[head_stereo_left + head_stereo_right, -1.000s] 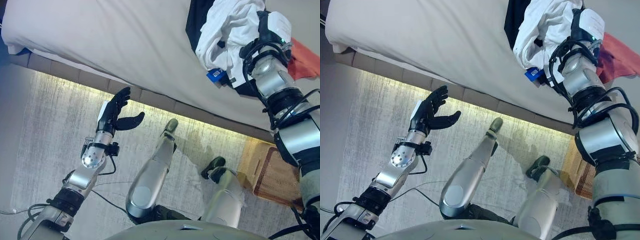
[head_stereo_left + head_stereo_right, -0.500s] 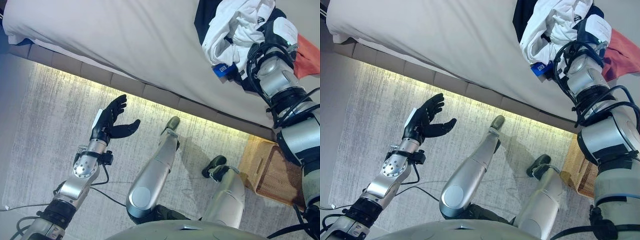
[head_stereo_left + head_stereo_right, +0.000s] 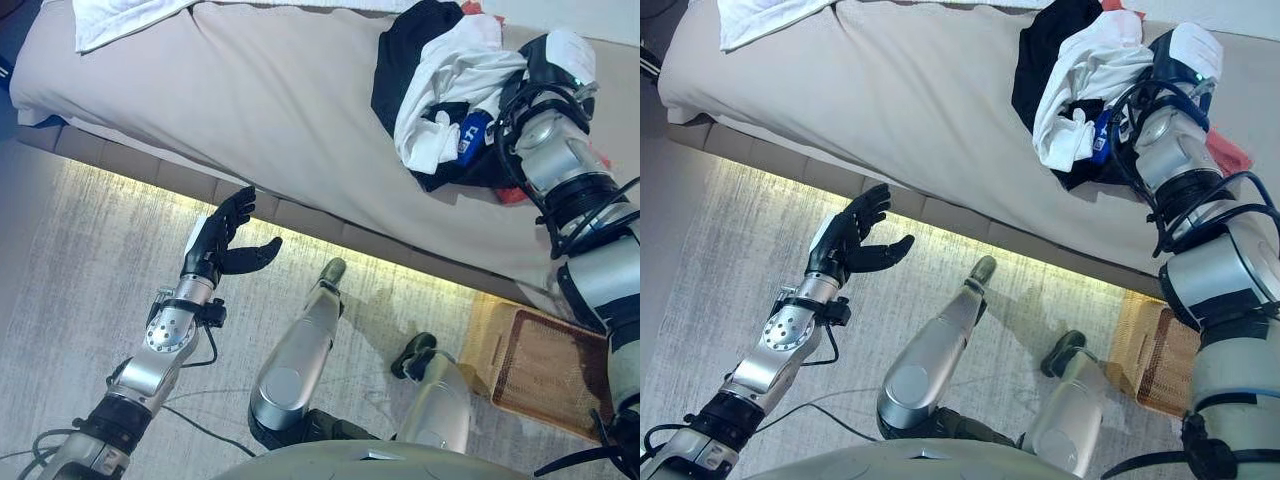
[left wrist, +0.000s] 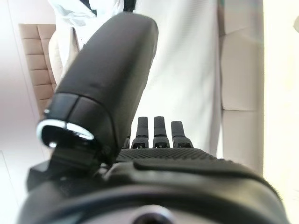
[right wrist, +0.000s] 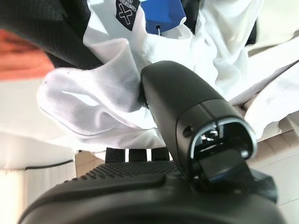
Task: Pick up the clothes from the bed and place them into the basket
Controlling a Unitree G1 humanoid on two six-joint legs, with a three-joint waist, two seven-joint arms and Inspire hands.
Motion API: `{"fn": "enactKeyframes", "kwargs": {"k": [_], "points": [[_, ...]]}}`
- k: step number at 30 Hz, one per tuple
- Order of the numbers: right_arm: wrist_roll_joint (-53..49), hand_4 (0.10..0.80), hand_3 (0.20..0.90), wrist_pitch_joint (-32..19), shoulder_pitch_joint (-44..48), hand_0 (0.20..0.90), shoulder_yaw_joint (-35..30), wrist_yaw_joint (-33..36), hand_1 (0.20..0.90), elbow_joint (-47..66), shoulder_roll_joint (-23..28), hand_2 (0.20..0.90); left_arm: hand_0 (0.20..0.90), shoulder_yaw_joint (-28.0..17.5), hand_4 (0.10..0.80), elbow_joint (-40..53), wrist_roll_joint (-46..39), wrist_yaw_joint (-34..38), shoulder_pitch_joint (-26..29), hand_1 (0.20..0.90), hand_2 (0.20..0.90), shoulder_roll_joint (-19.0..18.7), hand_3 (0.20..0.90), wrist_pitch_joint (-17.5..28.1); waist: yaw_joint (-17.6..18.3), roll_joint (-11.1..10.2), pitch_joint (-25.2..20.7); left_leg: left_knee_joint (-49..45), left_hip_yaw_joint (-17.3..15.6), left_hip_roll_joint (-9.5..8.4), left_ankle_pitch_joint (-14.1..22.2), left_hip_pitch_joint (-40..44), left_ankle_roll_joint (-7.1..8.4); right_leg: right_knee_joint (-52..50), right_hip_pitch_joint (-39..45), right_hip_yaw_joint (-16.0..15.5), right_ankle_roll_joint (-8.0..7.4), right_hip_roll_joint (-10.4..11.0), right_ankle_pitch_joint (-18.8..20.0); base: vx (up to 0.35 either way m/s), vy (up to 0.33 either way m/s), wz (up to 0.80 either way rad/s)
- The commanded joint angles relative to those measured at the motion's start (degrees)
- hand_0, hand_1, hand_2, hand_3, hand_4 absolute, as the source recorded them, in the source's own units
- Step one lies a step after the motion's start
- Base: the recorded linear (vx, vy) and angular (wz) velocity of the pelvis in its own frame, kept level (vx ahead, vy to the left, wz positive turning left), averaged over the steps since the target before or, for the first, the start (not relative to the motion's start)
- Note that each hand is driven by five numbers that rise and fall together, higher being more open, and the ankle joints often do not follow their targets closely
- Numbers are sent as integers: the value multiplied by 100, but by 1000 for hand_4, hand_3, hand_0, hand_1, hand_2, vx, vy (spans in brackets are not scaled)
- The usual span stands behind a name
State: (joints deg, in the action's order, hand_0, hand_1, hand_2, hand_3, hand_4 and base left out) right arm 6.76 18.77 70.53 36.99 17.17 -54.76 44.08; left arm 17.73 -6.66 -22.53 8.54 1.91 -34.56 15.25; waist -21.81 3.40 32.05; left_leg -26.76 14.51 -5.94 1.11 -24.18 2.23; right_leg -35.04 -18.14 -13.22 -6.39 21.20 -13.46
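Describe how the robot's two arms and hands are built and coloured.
Both arms are silver-grey metal segments joined by black collars. The left robot hand is dark, with a white patch on its back. The right robot hand is dark too, its wrist wrapped in looping black cables with a white cover above.

A black label with a white X and illegibly small print sits on the white garment past the right hand; the blue tag beside it is unreadable.
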Motion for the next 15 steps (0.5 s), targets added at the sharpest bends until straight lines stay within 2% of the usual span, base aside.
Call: {"fn": "enactKeyframes", "kwargs": {"k": [1, 5, 6, 8, 10, 15], "points": [[68, 100, 200, -237, 645, 300, 160, 463, 300, 591, 826, 300, 900, -428, 800, 76, -59, -59, 34, 900, 900, -50, 900, 390, 78, -181, -403, -14, 62, 354, 531, 445, -149, 95, 501, -102, 287, -292, 205, 78, -12, -4], [-127, 100, 200, -272, 362, 300, 40, 577, 300, 1071, 923, 300, 900, -400, 800, -47, 19, -64, -21, 900, 900, 17, 900, 280, 241, -279, -669, 432, -54, 558, 324, 807, -103, 729, 887, -121, 293, -367, 487, 37, 38, -13], [-169, 100, 200, -318, 259, 300, -58, 489, 300, 1203, 968, 300, 900, -386, 800, -72, 33, -26, -51, 900, 900, 52, 900, 161, 322, -329, -834, 654, -144, 661, 289, 1024, -72, 1070, 1104, -81, 273, -421, 566, 92, 27, -17], [-248, 100, 200, -404, 189, 300, -105, 527, 300, 1270, 1007, 300, 900, -370, 800, -80, 44, -1, -61, 900, 900, 68, 900, 73, 383, -358, -931, 811, -209, 726, 260, 1176, -53, 1286, 1246, -45, 257, -467, 620, 97, 29, -23], [-422, 100, 200, -539, 81, 300, -212, 499, 300, 1429, 1171, 300, 900, -311, 800, -151, 40, 28, -115, 900, 900, 98, 900, -185, 575, -459, -1253, 1229, -379, 848, 166, 1525, -18, 1856, 1562, 78, 195, -589, 807, 154, 50, -31], [-792, 100, 200, -685, 24, 300, -326, 266, 300, 1618, 1567, 300, 900, -141, 800, -370, 40, 80, -281, 900, 900, 103, 900, -435, 949, -609, -1802, 1893, -742, 1063, -20, 2047, 43, 2572, 1911, 348, 75, -761, 1141, 117, 48, -38]]}}
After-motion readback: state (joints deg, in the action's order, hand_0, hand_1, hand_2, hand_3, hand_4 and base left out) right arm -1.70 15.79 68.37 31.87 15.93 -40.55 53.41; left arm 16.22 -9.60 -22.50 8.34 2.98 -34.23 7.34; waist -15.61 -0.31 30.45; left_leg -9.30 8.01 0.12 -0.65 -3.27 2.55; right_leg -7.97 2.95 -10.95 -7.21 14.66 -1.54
